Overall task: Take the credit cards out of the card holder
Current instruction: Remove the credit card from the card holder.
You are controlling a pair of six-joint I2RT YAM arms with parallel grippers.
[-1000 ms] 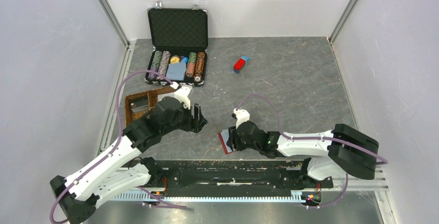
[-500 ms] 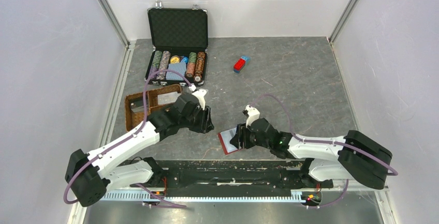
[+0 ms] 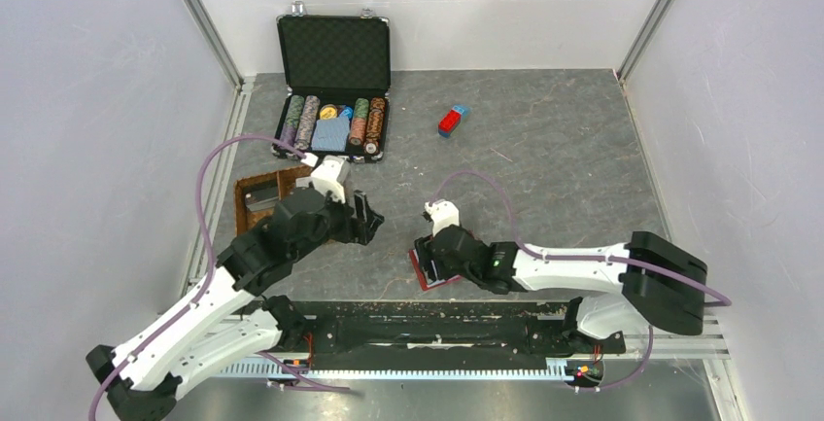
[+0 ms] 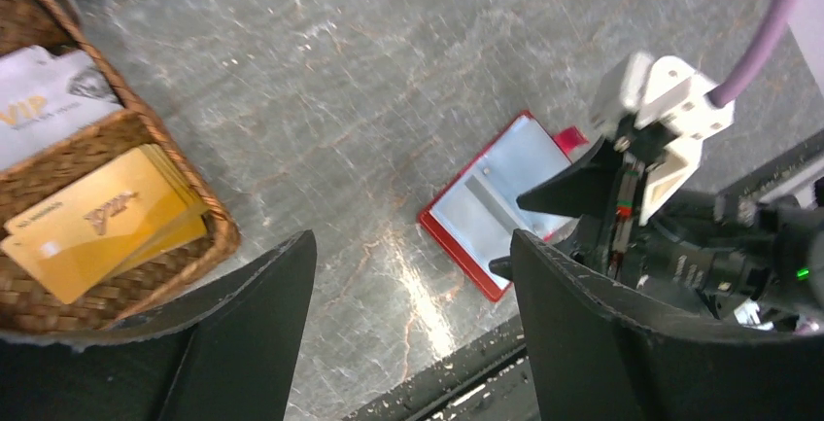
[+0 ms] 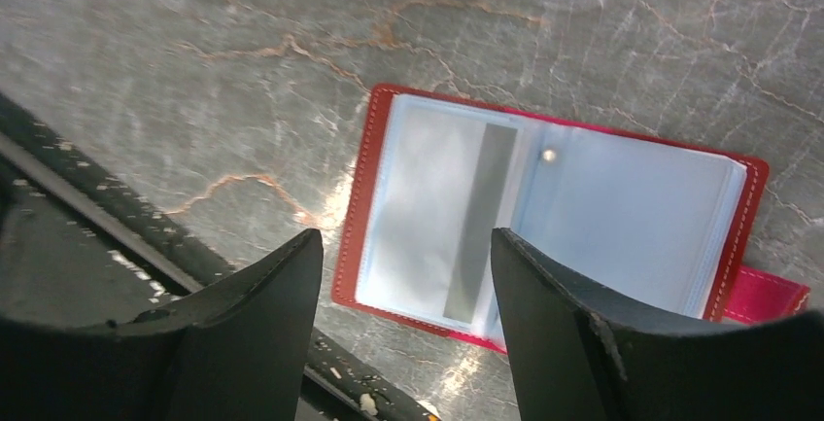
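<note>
Red card holder [image 5: 622, 212] looks floppy, its credit cards [image 5: 428, 207] slick (pinch an exposed edge); left gripper [image 4: 413, 256], right gripper [image 5: 404, 251] gape empty.

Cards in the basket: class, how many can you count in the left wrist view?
2. A silver card lies in one compartment of the basket; a gold card lies in the other, with gold edges beneath it, so more are probably hidden.

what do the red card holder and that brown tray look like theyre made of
Card holder: probably leather or faux leather, matte red, with pale stitching along the edge. Its inner sleeves look like clear, glossy plastic. Tray: wicker or rattan, going by the visible brown weave.
</note>
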